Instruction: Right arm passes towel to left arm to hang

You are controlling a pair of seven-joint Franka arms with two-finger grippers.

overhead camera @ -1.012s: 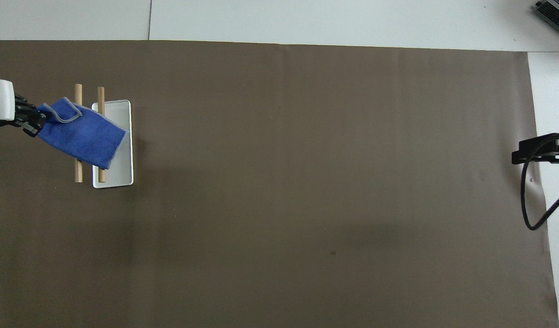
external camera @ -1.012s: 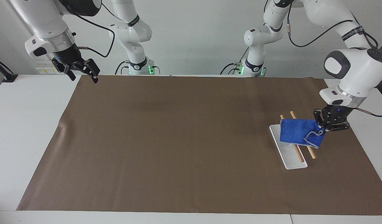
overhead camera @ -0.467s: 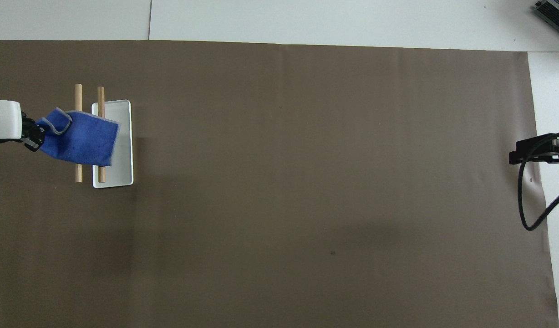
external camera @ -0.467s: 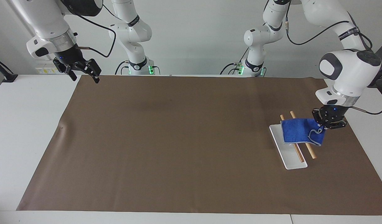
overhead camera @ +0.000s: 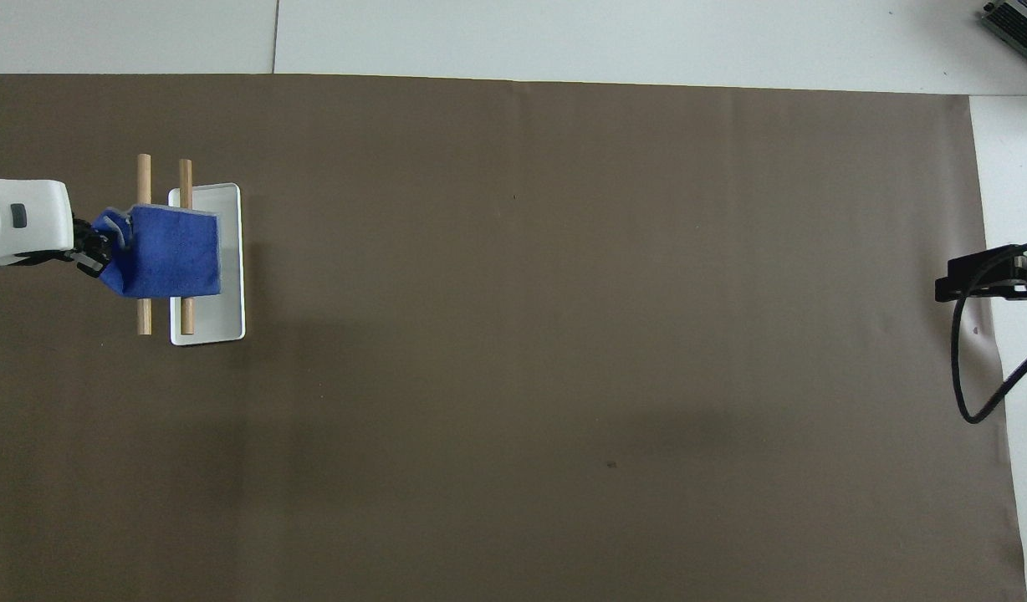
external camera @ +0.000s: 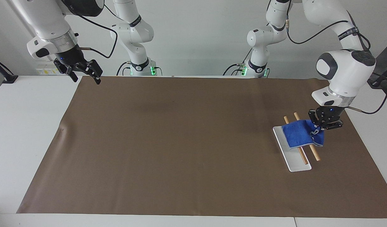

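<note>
The blue towel (external camera: pixel 298 135) (overhead camera: pixel 169 253) lies draped across the two wooden rods (external camera: pixel 316 155) (overhead camera: pixel 144 171) of a rack with a white tray (external camera: pixel 297 164) (overhead camera: pixel 229 324), toward the left arm's end of the table. My left gripper (external camera: pixel 321 127) (overhead camera: pixel 95 251) is low beside the rods, shut on the towel's gathered corner. My right gripper (external camera: pixel 85 78) (overhead camera: pixel 982 281) waits open and holding nothing, raised over the mat's corner at the right arm's end.
A brown mat (external camera: pixel 181 142) covers most of the white table (external camera: pixel 26 132). A black clamp (external camera: pixel 6 75) stands at the table's corner by the right arm. A dark device (overhead camera: pixel 1019 21) sits at the corner farthest from the robots.
My left gripper has come down and in toward the rack, and the towel has gone from hanging slanted to lying folded over the rods. The right arm has barely moved.
</note>
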